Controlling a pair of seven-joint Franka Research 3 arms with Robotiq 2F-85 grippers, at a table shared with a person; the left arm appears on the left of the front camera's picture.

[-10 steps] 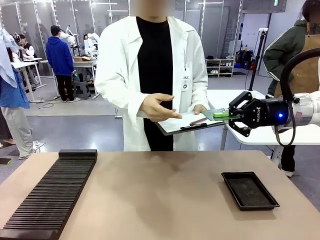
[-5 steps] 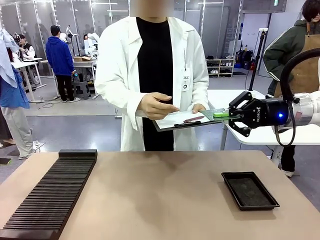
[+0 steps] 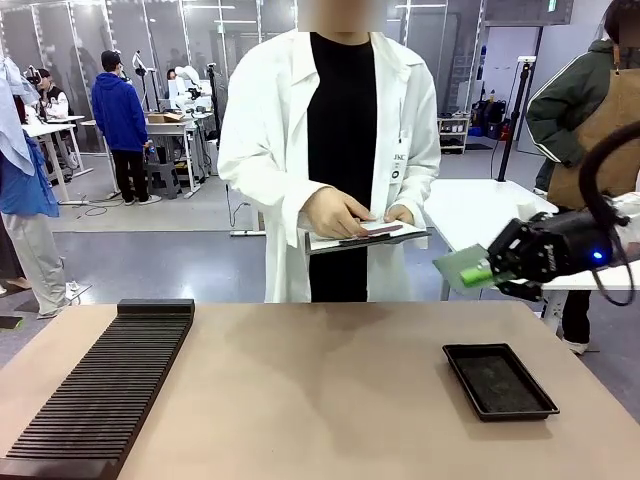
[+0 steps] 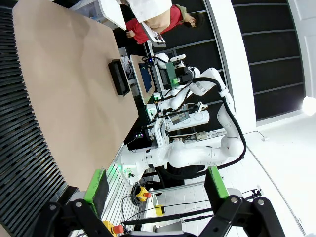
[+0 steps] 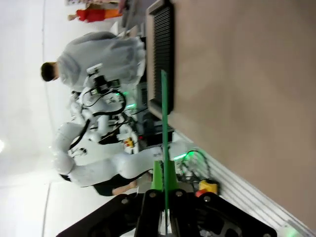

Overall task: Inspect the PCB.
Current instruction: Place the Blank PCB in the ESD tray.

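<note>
Front view: right gripper (image 3: 487,272) clamped on the PCB (image 3: 460,268), board projecting beyond its fingertips, above the tabletop (image 3: 320,390) and black tray (image 3: 499,380). Left wrist view: left gripper (image 4: 155,183) jaws spread wide, nothing between. Right wrist view: PCB (image 5: 164,128) edge-on between closed pads

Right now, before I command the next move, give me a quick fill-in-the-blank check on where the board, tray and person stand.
1. The right gripper has its jaws shut on the ____.
2. The black tray on the table holds ____.
3. The person's hands rest on a ____.
4. The left gripper has its jaws ____.

Missing words: PCB; nothing; clipboard; open
</note>
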